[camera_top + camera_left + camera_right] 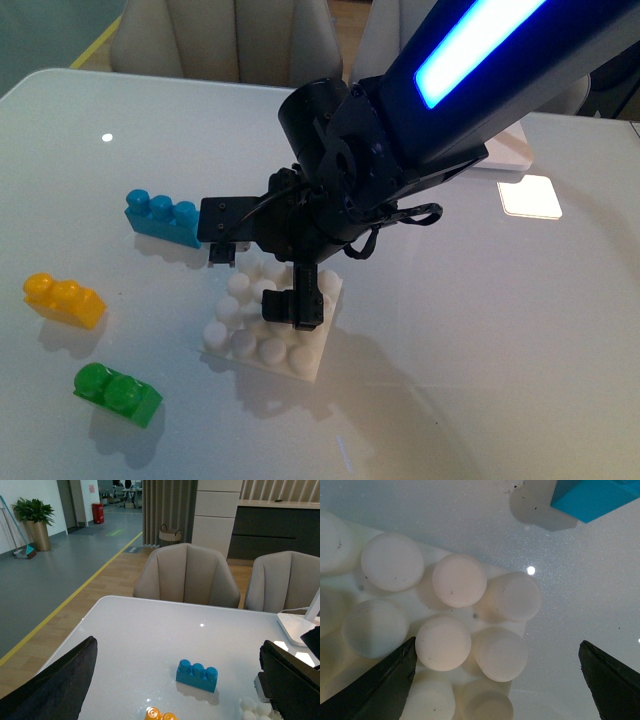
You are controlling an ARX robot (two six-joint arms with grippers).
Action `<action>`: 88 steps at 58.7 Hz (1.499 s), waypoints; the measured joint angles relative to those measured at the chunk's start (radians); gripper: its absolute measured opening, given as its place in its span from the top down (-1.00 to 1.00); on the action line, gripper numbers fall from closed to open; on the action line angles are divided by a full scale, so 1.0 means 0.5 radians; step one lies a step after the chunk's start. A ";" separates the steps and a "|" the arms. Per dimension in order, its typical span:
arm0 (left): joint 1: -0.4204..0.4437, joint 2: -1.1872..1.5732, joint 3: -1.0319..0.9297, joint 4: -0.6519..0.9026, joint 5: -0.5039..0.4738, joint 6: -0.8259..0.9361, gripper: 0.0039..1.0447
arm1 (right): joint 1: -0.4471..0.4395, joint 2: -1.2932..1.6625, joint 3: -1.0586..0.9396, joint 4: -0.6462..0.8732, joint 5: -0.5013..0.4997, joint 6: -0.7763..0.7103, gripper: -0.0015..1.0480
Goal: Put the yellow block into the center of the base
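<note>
The yellow block [65, 300] lies on the table at the left, apart from both grippers; only its studs show at the edge of the left wrist view [161, 714]. The white studded base [312, 358] sits mid-table. My right gripper [260, 287] hangs open just above the base's far-left part, nothing between its fingers. In the right wrist view the base [422, 596] fills the left half, and the right gripper [495, 685] spans its corner studs. My left gripper [175, 695] is open and empty, raised above the table, out of the front view.
A blue three-stud brick [160, 217] lies just beyond the base, close to the right gripper's far finger. A green brick [118, 393] rests near the front left. A white lamp foot [510, 150] stands at the back right, and chairs [186, 575] line the table's far edge.
</note>
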 joint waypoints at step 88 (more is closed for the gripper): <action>0.000 0.000 0.000 0.000 -0.001 0.000 -0.86 | -0.214 -1.466 -1.513 1.884 0.381 2.016 -0.83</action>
